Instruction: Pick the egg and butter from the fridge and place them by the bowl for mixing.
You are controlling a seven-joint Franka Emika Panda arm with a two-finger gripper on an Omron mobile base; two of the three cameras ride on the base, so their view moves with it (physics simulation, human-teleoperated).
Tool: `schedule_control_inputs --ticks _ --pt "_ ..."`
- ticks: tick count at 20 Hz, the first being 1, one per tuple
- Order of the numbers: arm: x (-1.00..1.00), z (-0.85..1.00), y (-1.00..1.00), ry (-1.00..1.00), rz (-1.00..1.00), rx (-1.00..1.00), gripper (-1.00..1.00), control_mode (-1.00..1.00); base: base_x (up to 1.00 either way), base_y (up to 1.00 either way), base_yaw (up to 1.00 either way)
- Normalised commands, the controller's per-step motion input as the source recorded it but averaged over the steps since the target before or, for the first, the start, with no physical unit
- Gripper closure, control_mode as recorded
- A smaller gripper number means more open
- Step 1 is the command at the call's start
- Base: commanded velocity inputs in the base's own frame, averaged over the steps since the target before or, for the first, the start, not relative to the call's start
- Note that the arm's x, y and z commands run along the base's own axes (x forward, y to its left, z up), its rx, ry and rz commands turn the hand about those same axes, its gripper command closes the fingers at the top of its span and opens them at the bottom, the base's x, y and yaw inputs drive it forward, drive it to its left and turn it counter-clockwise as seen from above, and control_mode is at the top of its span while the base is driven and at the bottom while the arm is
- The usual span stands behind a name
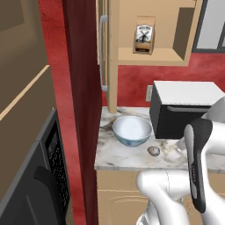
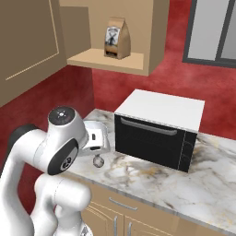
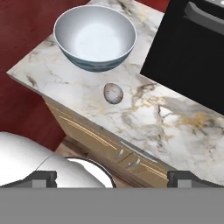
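Here is the egg (image 3: 113, 93), lying on the marble desk (image 3: 175, 127) just left of centre in the hand view, just below the bowl (image 3: 95, 37) and apart from it, not touching. The bowl sits upright at the upper left of that view, near the desk's corner, white inside and blue-grey outside. In the left base view the egg (image 1: 153, 151) rests right of the bowl (image 1: 132, 130), lower centre, in front of the black microwave (image 1: 176, 118) with its white top. In the right base view the egg (image 2: 98, 161) peeks out at centre left, just below the white arm. The pincer (image 3: 112, 178) stands wide apart and released, its two dark tips at the bottom corners of the hand view, gripping nothing, well above the desk. A brown bag (image 1: 144, 35) stands on the open shelf at the upper centre.
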Motion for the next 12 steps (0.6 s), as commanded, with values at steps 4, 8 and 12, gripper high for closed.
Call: schedule_control_inputs --ticks 4,8,12 --pt "0.0 0.0 0.0 0.0 0.0 0.0 -1.0 -1.0 0.0 0.0 0.0" --pt "0.0 0.0 0.0 0.0 0.0 0.0 -1.0 1.0 -0.07 0.0 0.0" --pt "0.0 0.0 0.0 0.0 0.0 0.0 -1.0 1.0 -0.64 0.0 -0.11"
